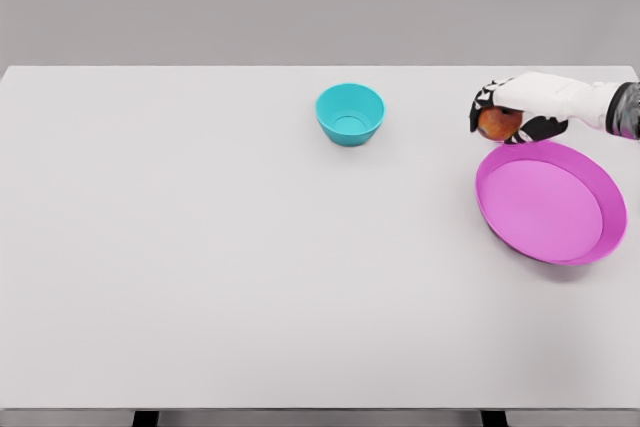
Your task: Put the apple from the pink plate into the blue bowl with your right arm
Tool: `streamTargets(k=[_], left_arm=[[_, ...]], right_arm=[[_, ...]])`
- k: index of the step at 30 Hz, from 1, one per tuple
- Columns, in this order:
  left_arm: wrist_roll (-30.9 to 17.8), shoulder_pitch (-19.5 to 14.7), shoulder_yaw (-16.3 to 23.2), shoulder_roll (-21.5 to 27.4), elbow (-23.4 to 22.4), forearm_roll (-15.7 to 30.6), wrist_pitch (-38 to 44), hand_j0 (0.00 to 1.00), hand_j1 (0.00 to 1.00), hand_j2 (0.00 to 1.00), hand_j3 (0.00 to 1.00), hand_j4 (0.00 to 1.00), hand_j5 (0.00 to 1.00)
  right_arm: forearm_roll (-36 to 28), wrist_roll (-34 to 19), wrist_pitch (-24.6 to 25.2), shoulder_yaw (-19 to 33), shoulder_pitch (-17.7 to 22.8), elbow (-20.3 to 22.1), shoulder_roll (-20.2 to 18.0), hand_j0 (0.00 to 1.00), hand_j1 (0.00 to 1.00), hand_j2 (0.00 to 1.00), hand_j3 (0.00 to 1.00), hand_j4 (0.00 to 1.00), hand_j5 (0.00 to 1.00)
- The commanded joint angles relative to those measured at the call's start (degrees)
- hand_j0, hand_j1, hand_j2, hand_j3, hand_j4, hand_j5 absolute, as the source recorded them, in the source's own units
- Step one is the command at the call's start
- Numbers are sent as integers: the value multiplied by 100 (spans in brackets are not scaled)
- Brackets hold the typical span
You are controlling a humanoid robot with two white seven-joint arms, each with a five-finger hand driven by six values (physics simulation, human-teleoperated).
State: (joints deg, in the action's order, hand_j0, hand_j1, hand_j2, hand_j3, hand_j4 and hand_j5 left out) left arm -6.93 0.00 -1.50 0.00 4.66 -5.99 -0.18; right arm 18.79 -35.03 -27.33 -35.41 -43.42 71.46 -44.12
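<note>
My right hand [497, 117] comes in from the right edge and is shut on a red-orange apple [498, 124]. It holds the apple in the air just above the far left rim of the pink plate [551, 201]. The plate lies at the right of the white table with nothing in it. The blue bowl [350, 113] stands upright near the table's far middle, well to the left of the hand, and holds nothing. The left arm does not show.
The white table [200, 247] spans the whole view, with its front edge along the bottom and its far edge just behind the bowl. Grey wall lies beyond.
</note>
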Motion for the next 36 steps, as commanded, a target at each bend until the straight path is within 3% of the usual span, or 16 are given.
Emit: streamTargets(k=[1, 12, 15, 22, 29, 36], left_arm=[[-1, 0, 0, 0, 0, 1, 0, 100, 100, 100, 100, 100, 100], [-1, 0, 0, 0, 0, 1, 0, 100, 100, 100, 100, 100, 100], [-1, 0, 0, 0, 0, 1, 0, 100, 100, 100, 100, 100, 100], [-1, 0, 0, 0, 0, 1, 0, 100, 100, 100, 100, 100, 100], [-1, 0, 0, 0, 0, 1, 0, 100, 100, 100, 100, 100, 100], [-1, 0, 0, 0, 0, 1, 0, 100, 100, 100, 100, 100, 100]], right_arm=[[45, 3, 17, -1, 0, -150, 228, 43, 43, 43, 43, 43, 43], [669, 3, 9, -36, -615, -1284, 1406, 44, 44, 44, 44, 44, 44], [1012, 3, -26, -45, -817, -1837, 1889, 44, 44, 44, 44, 44, 44], [1293, 3, 0, -185, -1081, -1970, 2425, 44, 44, 44, 44, 44, 44], [1601, 3, -18, -194, -1538, -2848, 3076, 44, 44, 44, 44, 44, 44], [1663, 3, 9, -282, -1661, -3042, 3216, 44, 44, 44, 44, 44, 44]])
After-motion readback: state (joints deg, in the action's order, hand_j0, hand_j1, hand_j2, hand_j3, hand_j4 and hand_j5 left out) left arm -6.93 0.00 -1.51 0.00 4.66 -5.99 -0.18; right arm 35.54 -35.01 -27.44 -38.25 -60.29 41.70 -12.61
